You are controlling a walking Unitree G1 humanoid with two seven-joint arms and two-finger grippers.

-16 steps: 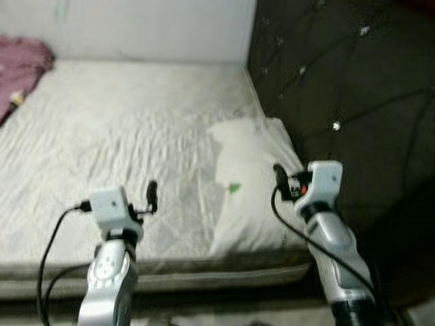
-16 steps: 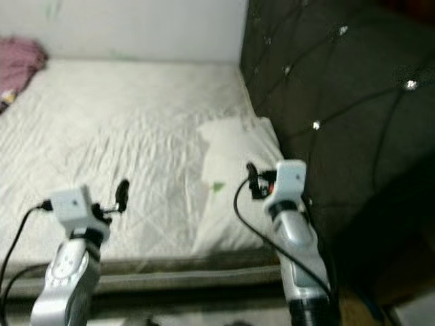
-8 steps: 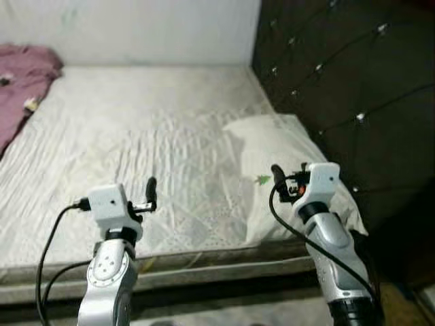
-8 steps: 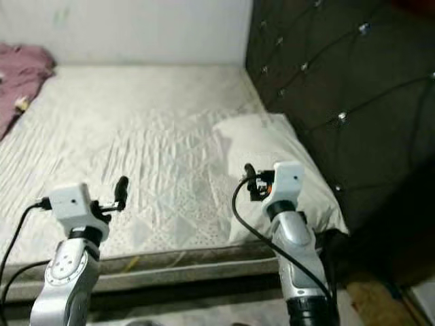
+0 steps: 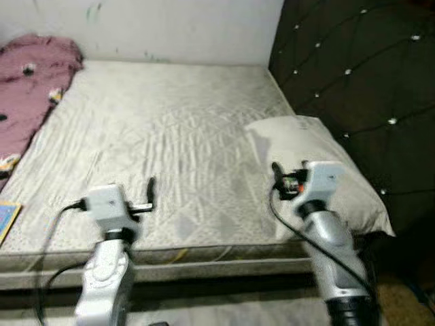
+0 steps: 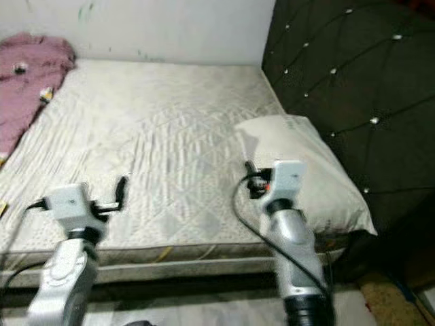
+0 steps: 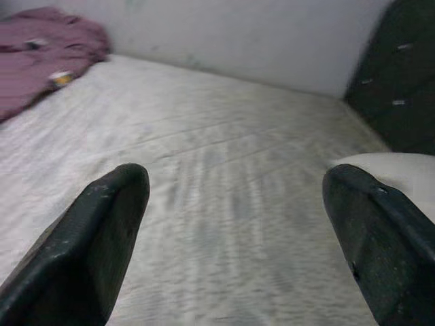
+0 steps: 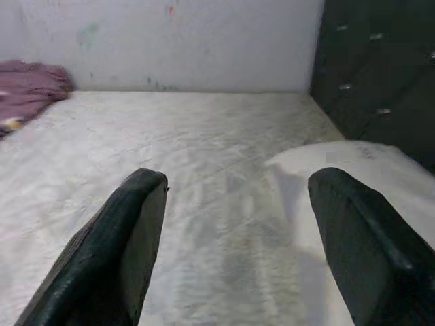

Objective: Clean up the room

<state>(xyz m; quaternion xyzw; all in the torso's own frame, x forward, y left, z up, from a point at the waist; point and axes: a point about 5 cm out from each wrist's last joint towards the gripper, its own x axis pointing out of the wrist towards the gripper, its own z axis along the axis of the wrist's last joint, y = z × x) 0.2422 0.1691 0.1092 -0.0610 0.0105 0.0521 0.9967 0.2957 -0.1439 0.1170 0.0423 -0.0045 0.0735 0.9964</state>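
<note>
Left eye: robot stands at the near edge of the bed (image 5: 170, 136), both arms raised over the mattress. Left claw (image 5: 150, 192) and right claw (image 5: 275, 175) hover above the sheet, touching nothing. Pillow (image 5: 319, 163) lies against the dark tufted headboard (image 5: 353, 75), just beside the right claw. Pink cloth (image 5: 34, 81) is heaped in the far left corner, well apart from both claws. A yellow-edged thing (image 5: 5, 219) pokes in at the left margin; can't tell what it is.

Right eye: same layout. Compared with a second ago the whole frame has swung left, so that's a camera/body turn, not objects moving. More of the pink cloth and the full pillow are in frame now.

Left wrist: fingers (image 7: 102, 238) spread wide, nothing between them, aimed across the sheet toward the far wall.

Right wrist: fingers (image 8: 136, 231) also spread wide and empty, pillow corner off to one side.

Judgement: still the survey/approach step. The turn likely means the pink cloth is the first pickup; needs a walk round the bed, it's out of reach from here.
</note>
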